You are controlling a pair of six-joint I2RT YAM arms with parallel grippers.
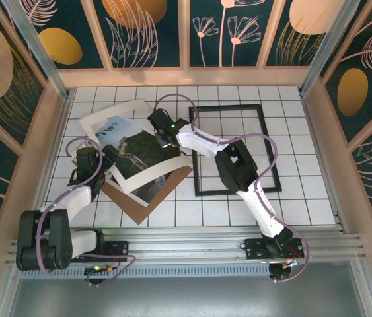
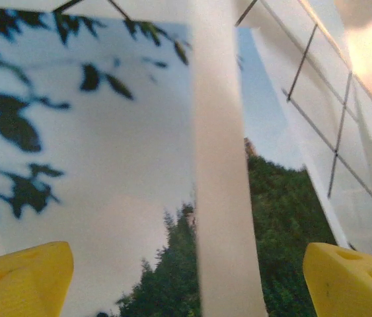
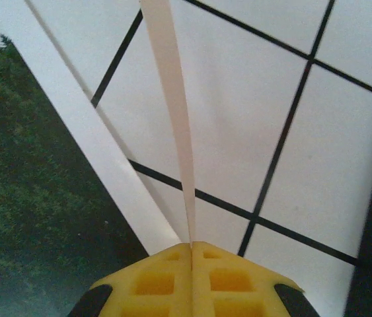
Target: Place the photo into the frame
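Landscape paper photo [image 1: 136, 155] lies tilted on a brown backing board [image 1: 171, 186], left of the narrow black rectangular frame [image 1: 194, 152] and apart from it. Right hand [image 3: 191, 246] is pinched shut on the thin edge of a white mat border [image 2: 219, 165]. Left hand [image 2: 186, 284] gapes wide over the photo, holding nothing. Open white-tiled surface [image 1: 304, 165] lies right of the frame.

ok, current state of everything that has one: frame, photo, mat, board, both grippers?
frame: empty, flat on the table, apart from the photo
photo: out of the frame, on the backing board, white mat across it
white mat: one edge pinched by the right gripper
backing board: flat under the photo, corner sticking out
left gripper: open, holding nothing, over the photo
right gripper: shut on the white mat
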